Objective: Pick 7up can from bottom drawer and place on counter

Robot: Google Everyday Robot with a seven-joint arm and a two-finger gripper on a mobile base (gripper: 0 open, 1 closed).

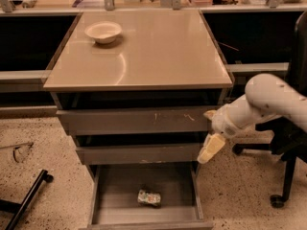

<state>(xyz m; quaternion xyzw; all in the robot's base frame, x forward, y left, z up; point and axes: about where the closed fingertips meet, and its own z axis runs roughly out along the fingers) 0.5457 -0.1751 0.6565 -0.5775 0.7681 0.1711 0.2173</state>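
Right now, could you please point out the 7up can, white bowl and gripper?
7up can (149, 198): camera view, middle of its side, in the bottom drawer (120, 186).
white bowl (103, 31): camera view, its inner hollow, on the counter (158, 56).
gripper (210, 149): camera view, its pale end, beside the middle drawer (134, 154).

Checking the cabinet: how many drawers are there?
3, stacked: top drawer, middle drawer, and bottom drawer pulled out, holding the 7up can. The tool hangs beside the middle drawer.
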